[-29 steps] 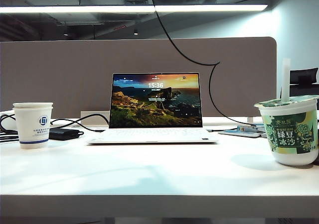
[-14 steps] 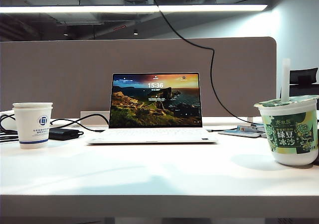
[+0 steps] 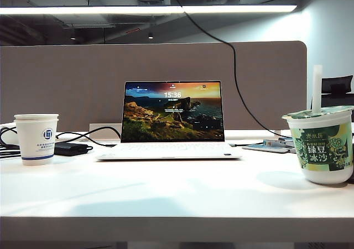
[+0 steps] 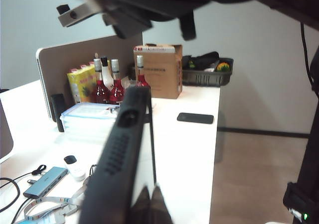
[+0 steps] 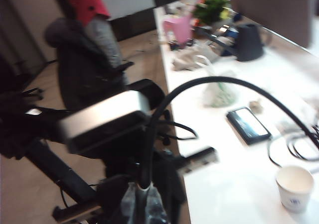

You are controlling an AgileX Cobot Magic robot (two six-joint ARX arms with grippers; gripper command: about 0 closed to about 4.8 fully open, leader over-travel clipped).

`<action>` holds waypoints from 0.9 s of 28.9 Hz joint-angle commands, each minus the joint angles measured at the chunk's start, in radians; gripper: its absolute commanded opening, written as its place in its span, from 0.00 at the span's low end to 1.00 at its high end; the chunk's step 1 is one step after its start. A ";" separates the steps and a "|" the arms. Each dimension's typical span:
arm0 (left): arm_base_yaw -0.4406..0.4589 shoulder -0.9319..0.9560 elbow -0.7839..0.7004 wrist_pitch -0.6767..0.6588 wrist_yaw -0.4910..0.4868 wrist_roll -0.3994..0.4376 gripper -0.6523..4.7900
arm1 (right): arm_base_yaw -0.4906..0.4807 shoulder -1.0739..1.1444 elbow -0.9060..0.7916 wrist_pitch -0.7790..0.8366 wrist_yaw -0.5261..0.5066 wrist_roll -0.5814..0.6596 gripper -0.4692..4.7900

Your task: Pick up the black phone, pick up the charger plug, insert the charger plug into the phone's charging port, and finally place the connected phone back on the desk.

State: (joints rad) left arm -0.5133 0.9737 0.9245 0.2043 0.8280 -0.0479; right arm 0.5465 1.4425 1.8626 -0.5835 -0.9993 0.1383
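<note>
Neither gripper shows in the exterior view, which takes in the white desk (image 3: 177, 196) and the thin black charger cable (image 3: 234, 72) hanging down from above. In the left wrist view my left gripper (image 4: 149, 206) is shut on the black phone (image 4: 124, 149). I see the phone edge-on above the desk, with a row of small holes and an oblong charging port (image 4: 129, 117) on its edge. In the right wrist view my right gripper (image 5: 142, 204) is shut on the charger plug (image 5: 144, 185). The cable (image 5: 199, 82) arcs away from it, and the fingers hide the metal tip.
On the desk stand an open laptop (image 3: 171, 122), a paper cup (image 3: 36, 138) and a green drink cup (image 3: 323, 144). To the left of the laptop lie a black power brick (image 3: 71, 148) and cables. A second dark phone (image 4: 195, 118) lies on the neighbouring desk beside bottles and boxes. Another phone (image 5: 248, 124) lies flat.
In the exterior view the hanging cable has lost its kink and now falls in a smooth curve, drawn up and to the right. Nothing on the desk has moved.
</note>
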 commanded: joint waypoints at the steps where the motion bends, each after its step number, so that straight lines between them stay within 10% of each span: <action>1: 0.001 0.008 0.008 0.088 0.003 -0.033 0.11 | 0.016 -0.002 0.003 0.066 -0.017 -0.008 0.08; 20: 0.001 0.018 0.008 0.127 0.001 -0.061 0.11 | 0.026 0.012 0.002 0.077 0.034 -0.008 0.08; 26: 0.002 0.012 0.008 0.126 -0.158 -0.061 0.11 | 0.025 0.012 0.002 -0.011 0.194 -0.048 0.08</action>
State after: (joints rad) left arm -0.5144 0.9947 0.9245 0.2947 0.7475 -0.1062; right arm 0.5709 1.4593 1.8606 -0.5713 -0.8616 0.1112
